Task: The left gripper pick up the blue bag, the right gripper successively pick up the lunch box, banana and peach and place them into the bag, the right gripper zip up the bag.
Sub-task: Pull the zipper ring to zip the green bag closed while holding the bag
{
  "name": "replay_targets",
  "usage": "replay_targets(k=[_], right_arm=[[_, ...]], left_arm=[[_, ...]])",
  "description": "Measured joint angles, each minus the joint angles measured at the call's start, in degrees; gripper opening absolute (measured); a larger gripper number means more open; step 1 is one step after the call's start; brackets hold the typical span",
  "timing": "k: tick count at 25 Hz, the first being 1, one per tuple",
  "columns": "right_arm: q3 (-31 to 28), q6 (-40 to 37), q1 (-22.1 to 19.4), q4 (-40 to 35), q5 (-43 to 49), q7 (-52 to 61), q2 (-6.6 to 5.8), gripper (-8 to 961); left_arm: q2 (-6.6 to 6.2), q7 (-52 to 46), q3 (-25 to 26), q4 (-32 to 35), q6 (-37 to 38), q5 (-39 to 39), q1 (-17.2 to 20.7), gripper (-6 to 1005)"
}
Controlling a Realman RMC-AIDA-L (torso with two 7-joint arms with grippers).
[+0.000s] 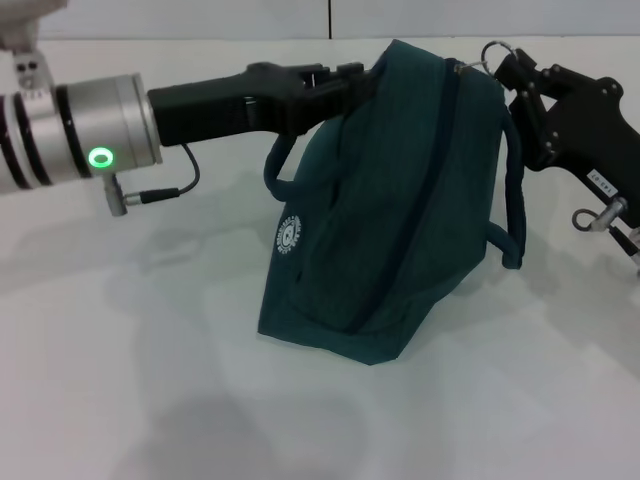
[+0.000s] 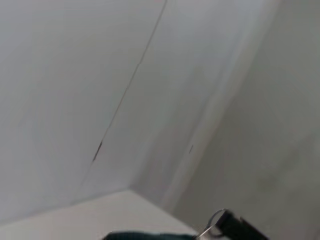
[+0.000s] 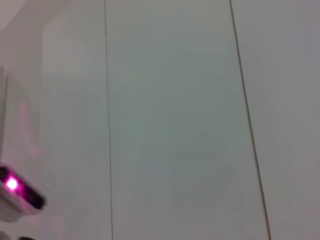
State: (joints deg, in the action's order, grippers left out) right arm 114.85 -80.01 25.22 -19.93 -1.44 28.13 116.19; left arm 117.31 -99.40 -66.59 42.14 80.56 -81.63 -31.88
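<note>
The blue bag (image 1: pixel 390 210) stands tilted on the white table, its top lifted. My left gripper (image 1: pixel 350 80), with the green ring, comes in from the left and is just starting to open at the bag's upper left edge. My right gripper (image 1: pixel 512 70) is at the bag's top right corner, shut on the metal zip pull (image 1: pixel 497 52). The zip line runs shut down the bag's face. The left wrist view shows a strip of the bag (image 2: pixel 145 235), the zip ring (image 2: pixel 216 222) and the right gripper's tip. The lunch box, banana and peach are out of view.
The white table (image 1: pixel 130 380) spreads in front and to the left of the bag. A white panelled wall (image 3: pixel 175 125) stands behind. A small device with a magenta light (image 3: pixel 15 192) shows in the right wrist view.
</note>
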Motion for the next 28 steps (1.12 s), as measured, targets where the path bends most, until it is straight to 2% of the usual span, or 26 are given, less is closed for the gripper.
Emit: replay_targets(k=[2, 6, 10, 15, 21, 28], right_arm=[[0.49, -0.07, 0.11, -0.04, 0.02, 0.00, 0.00, 14], [0.98, -0.20, 0.17, -0.12, 0.03, 0.00, 0.00, 14], [1.06, -0.28, 0.16, -0.16, 0.04, 0.00, 0.00, 14], [1.08, -0.42, -0.02, -0.16, 0.04, 0.00, 0.00, 14], [1.08, -0.44, 0.07, 0.00, 0.04, -0.01, 0.00, 14], [1.47, -0.44, 0.16, 0.09, 0.08, -0.08, -0.01, 15]], left_arm=[[-0.49, -4.27, 0.24, -0.01, -0.86, -2.92, -1.39, 103], [-0.30, -8.06, 0.68, 0.16, -1.98, -7.27, -3.00, 243], [-0.06, -8.70, 0.69, 0.29, -2.08, -7.91, -3.32, 395], [0.24, -8.44, 0.68, 0.37, -2.11, -7.96, -3.42, 633], [0.83, -6.14, 0.67, 0.05, -2.25, -7.78, -3.40, 625], [1.93, -2.67, 1.80, -0.56, -2.89, -7.52, -2.85, 411]])
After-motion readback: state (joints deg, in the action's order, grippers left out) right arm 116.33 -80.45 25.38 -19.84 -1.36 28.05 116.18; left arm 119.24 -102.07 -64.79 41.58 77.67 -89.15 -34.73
